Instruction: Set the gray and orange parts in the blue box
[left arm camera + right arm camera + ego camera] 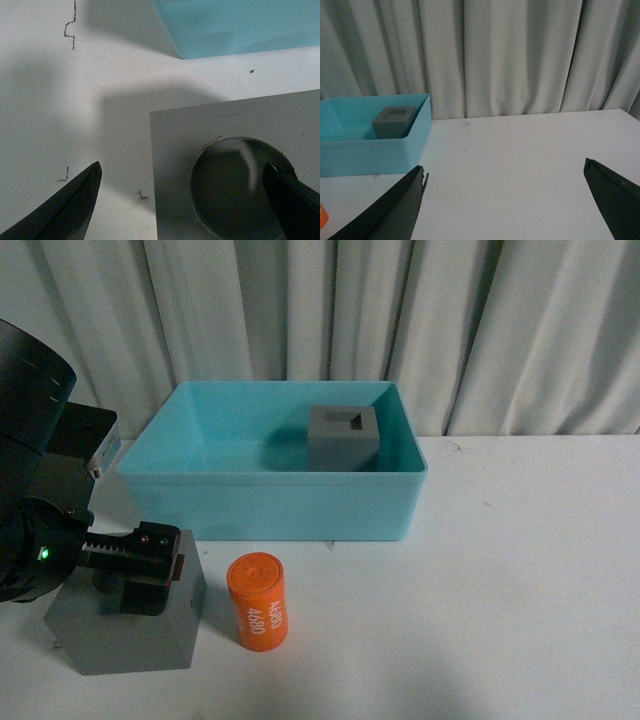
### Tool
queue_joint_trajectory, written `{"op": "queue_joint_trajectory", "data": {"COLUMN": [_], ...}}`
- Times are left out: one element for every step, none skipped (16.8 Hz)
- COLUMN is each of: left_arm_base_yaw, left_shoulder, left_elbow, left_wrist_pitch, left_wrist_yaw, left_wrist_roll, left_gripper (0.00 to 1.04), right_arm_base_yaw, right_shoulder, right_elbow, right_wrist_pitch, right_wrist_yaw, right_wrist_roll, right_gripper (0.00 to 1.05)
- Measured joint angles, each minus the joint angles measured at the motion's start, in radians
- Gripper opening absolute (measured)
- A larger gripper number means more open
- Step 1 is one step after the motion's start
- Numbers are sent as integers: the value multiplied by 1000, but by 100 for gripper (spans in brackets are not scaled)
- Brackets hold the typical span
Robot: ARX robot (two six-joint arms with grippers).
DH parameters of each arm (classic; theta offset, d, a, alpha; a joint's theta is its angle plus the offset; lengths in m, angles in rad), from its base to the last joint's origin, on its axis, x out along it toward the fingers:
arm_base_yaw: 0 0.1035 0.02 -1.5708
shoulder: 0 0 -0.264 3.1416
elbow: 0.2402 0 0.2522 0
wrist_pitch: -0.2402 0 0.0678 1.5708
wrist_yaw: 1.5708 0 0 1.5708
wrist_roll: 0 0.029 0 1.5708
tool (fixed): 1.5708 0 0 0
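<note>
The blue box (270, 477) stands at the middle back of the white table. A gray cube with a square recess (343, 437) sits inside it at the right. An orange cylinder (258, 601) with white print stands upright in front of the box. To its left is the second gray cube (130, 635), with a round recess (235, 190) in its top. My left gripper (168, 568) hangs open just over this cube. One finger (292, 200) is above the recess and the other (70, 210) is past the cube's edge. My right gripper (505, 166) is open over bare table.
Grey-white curtains (400, 310) hang right behind the table. The white tabletop (520, 570) stretches to the right of the box. In the right wrist view the box (370, 150) with its cube (394, 121) lies far off, and a sliver of the orange cylinder (322, 215) shows.
</note>
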Motion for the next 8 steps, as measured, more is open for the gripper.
{"op": "queue_joint_trajectory", "data": {"left_arm_base_yaw": [1, 1, -1, -5, -8, -11, -10, -11], "left_shoulder": [3, 4, 8, 9, 9, 9, 8, -3], "left_elbow": [0, 0, 0, -2, -6, -9, -12, -13], "left_wrist_pitch": [-1, -12, -14, -21, -24, -27, -30, -37], "left_wrist_yaw": [3, 14, 23, 31, 37, 29, 25, 30], "left_wrist_roll": [-7, -21, -26, -27, -31, -31, -39, -46], "left_gripper": [98, 88, 76, 65, 54, 43, 31, 22], "right_arm_base_yaw": [0, 0, 0, 0, 0, 0, 0, 0], "right_shoulder": [0, 0, 0, 0, 0, 0, 0, 0], "right_elbow": [0, 0, 0, 0, 0, 0, 0, 0], "right_wrist_pitch": [0, 0, 0, 0, 0, 0, 0, 0], "right_wrist_yaw": [0, 0, 0, 0, 0, 0, 0, 0], "right_wrist_roll": [0, 0, 0, 0, 0, 0, 0, 0], "right_gripper": [98, 98, 98, 98, 98, 98, 98, 98]}}
